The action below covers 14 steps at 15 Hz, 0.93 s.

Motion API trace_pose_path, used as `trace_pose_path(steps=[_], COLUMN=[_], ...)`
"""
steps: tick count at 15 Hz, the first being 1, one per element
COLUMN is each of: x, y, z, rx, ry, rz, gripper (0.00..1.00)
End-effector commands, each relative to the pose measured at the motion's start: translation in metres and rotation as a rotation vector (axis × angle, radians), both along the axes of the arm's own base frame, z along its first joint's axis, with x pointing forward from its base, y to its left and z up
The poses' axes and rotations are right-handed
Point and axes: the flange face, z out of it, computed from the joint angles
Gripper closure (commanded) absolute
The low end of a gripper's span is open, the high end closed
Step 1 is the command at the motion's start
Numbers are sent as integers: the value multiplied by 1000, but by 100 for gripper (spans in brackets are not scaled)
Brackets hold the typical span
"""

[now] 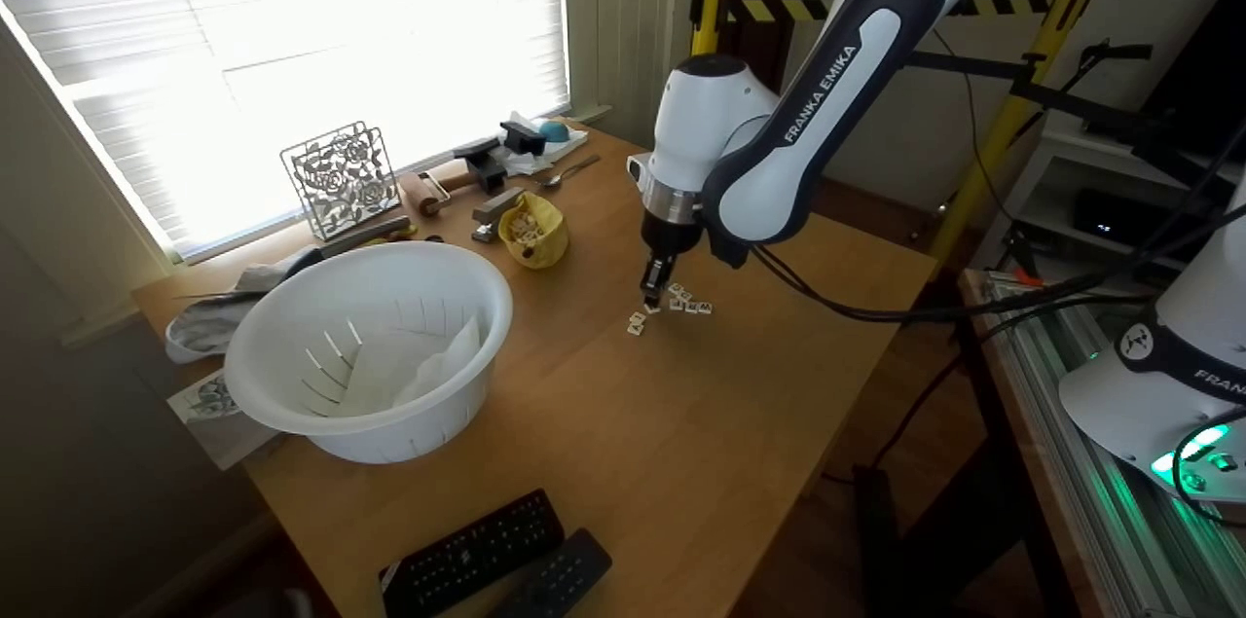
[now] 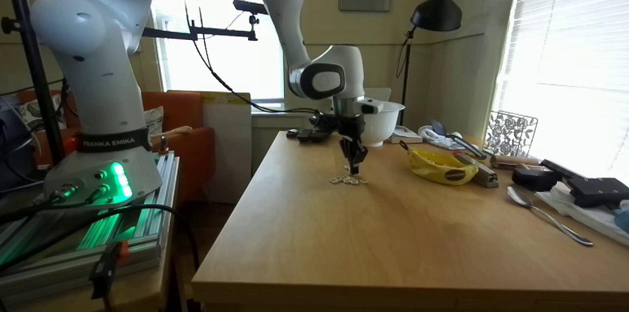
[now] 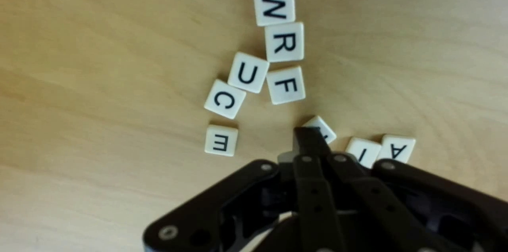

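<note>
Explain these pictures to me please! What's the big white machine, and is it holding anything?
That's a robot arm. At its lower end is a gripper, like a black pinching hand. Two pictures are taken from outside the robot, in different places; the close-up is taken from its wrist, looking down. On the wooden table lie small white letter tiles, such as W, R and F. Elsewhere on it are a white tub, a yellow pouch, a shiny spoon and dark remotes. The gripper's fingers look closed together, right by a partly hidden tile. I can't see anything held between them, and I can't tell whether they touch that tile.
</note>
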Motion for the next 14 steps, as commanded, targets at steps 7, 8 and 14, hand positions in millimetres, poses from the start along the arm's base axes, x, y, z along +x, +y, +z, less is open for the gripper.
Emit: trace_pose_path(steps=[7,8,14], x=[4,4,3], y=[11,12,18], z=[-15,-15,-16], rx=[-34,-34,-43], ry=[-14,-15,-4], rz=[201,220,353], gripper=[100,100,100])
